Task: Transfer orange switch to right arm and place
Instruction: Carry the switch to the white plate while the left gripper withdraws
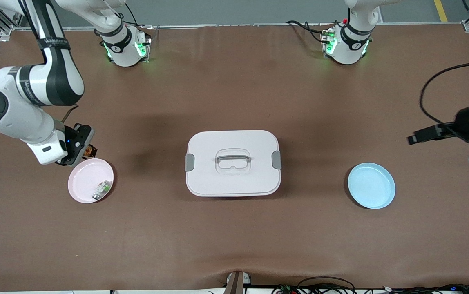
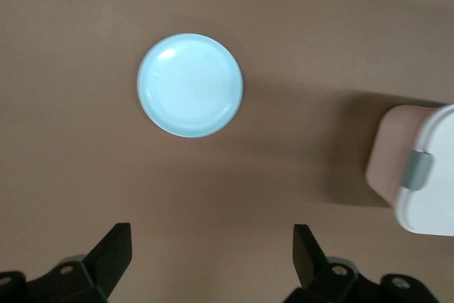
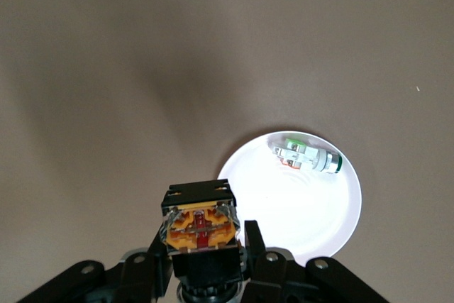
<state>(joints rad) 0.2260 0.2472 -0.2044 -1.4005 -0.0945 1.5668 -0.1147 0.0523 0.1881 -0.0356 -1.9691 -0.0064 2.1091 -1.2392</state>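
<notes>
One switch: the orange switch [image 3: 201, 226] sits clamped between the closed fingers of the right gripper [image 3: 202, 246], in the air well above the table by the pink plate's [image 1: 85, 179] rim.
Handling: judged light, rigid and hard-cased; smooth plastic sides could slip under a loose pinch, and the orange middle looks the more delicate part.
Hold point: the flat black side walls, where the fingers sit now; best kept off the orange centre.
One small part: a white-and-green part [image 1: 101, 190] lies in the pink plate, apart from the switch.
Two plates: pink toward the right arm's end, blue plate [image 1: 371, 185] toward the left arm's end, nothing on the blue one.
One box: lidded white box [image 1: 233, 163] between the plates.
Two grippers: left gripper [image 2: 213, 260] moves with fingers wide apart and holding nothing, above the table near the blue plate.
</notes>
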